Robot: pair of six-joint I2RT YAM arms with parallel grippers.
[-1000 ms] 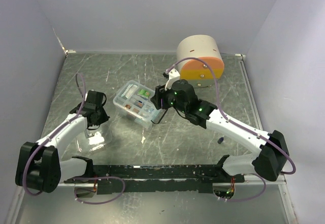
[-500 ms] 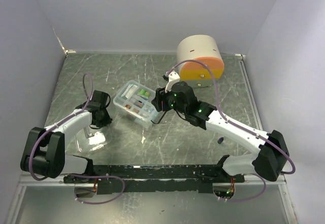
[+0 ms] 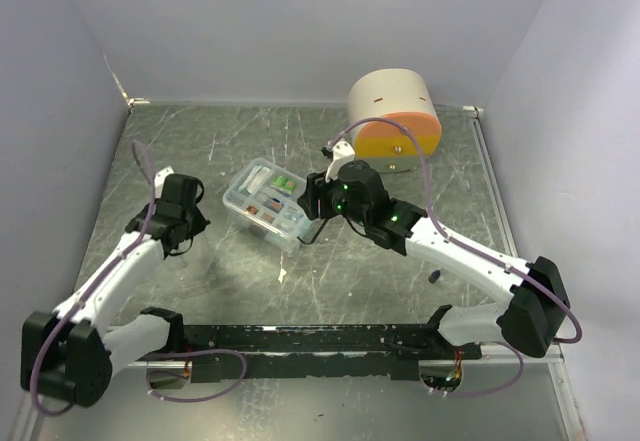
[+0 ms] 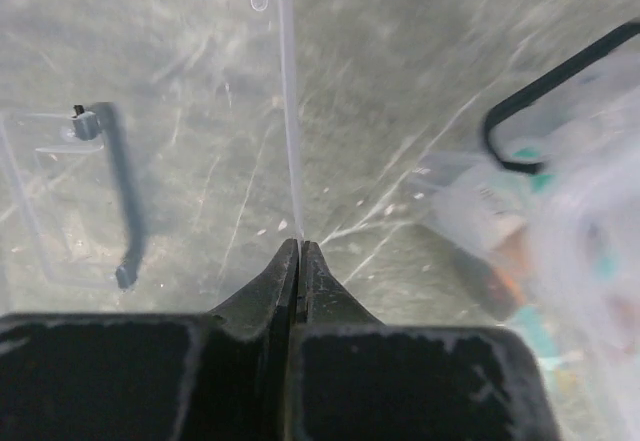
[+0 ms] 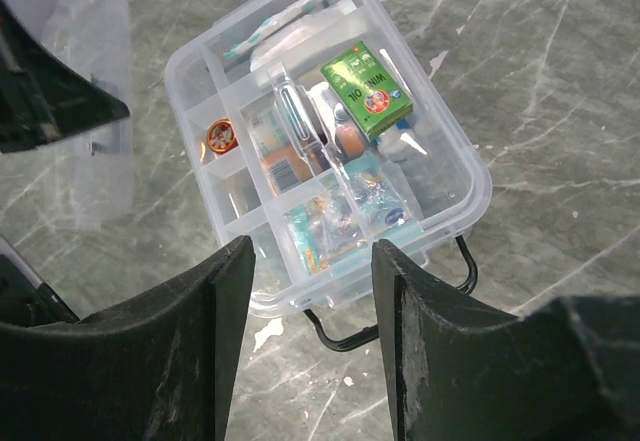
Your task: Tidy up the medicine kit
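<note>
Left wrist view puts the left gripper (image 4: 299,246) with its two dark fingers pressed together on the thin edge of a clear plastic lid (image 4: 160,81). The panel rises away from the tips, and a small black clasp (image 4: 122,201) is fixed to it. Just to the right, blurred, is the clear compartmented plastic box (image 4: 590,211) with its black wire latch (image 4: 540,101) hanging toward the lid.

In the right wrist view the right gripper (image 5: 310,261) hangs above that box (image 5: 460,161) with its fingers spread wide and nothing between them. The compartments are filled: a green packet (image 5: 365,89), sachets and small tubes.

From the top camera the box (image 3: 240,193) sits mid-table on the grey scratched metal table (image 3: 350,271). The left gripper (image 3: 175,223) is beside its left end and the right gripper (image 3: 312,199) is at its right end.

The step in hand looks like closing the kit. To do it well:
- Keep a firm pinch, since the grip is only on the rim and the lid could pivot.
- Carry the lid flat over the box and square its corners with the walls before lowering.
- Watch the green packet, which appears to stand proud and may stop the lid seating.
- Move the open right gripper off the top, or use it to brace the far wall so the box does not slide.
- Keep the wire latch outside the rim.
</note>
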